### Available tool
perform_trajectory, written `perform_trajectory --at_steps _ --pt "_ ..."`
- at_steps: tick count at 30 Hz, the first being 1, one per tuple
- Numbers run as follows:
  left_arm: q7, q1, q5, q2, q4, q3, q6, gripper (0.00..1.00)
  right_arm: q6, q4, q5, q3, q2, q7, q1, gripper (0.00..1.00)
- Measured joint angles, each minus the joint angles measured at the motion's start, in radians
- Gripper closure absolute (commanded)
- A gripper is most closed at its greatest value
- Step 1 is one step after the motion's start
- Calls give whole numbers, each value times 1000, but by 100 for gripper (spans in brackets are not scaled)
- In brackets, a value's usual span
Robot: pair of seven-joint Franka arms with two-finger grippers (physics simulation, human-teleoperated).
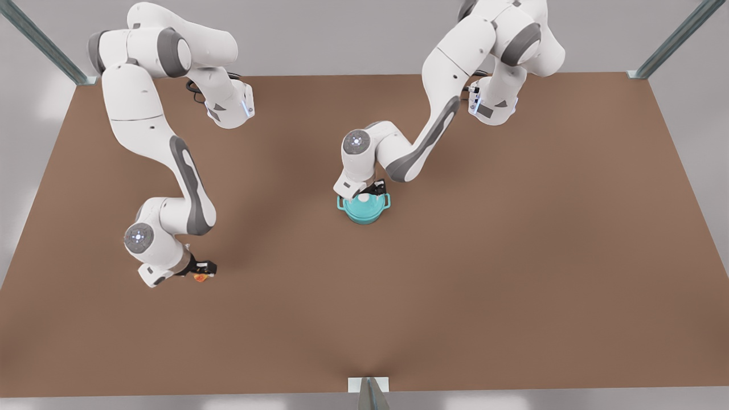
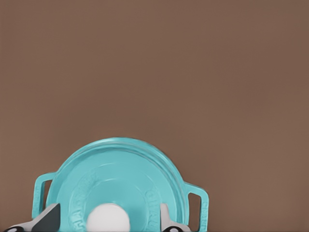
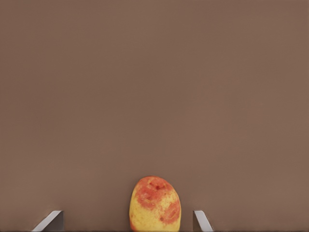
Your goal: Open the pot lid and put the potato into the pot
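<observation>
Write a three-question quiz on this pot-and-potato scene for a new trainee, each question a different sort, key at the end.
1. True or false: the pot lid sits on the pot.
2. Which gripper is at the potato? A) left gripper B) right gripper
3. Fill in: the left gripper has its jaws on either side of the lid's white ____.

Key
1. True; the lid covers the pot.
2. B; the right gripper is open, a jaw on each side of the potato, not touching it.
3. Knob; the jaws stand apart from it.

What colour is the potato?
The potato is yellow with orange-red patches. The right wrist view shows it best.
</observation>
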Motion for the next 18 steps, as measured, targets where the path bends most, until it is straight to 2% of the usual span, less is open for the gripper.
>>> perform_trajectory --at_steps 5,7,9,11,18 --pt "-44 -1 16 20 -2 0 14 0 100 -41 -4 -2 -3 -1 -6 0" --pt "-58 -1 19 22 -2 0 18 21 121 -42 -4 -4 -3 -3 -9 0" --pt "-73 -2 23 21 -2 0 19 50 136 -43 -4 -5 0 -4 -10 1" --pt "-87 -2 28 18 -3 0 16 60 148 -47 -4 -5 5 -6 -11 1" --pt "-118 11 46 5 60 34 -18 61 169 -66 -2 -4 22 -10 -10 3"
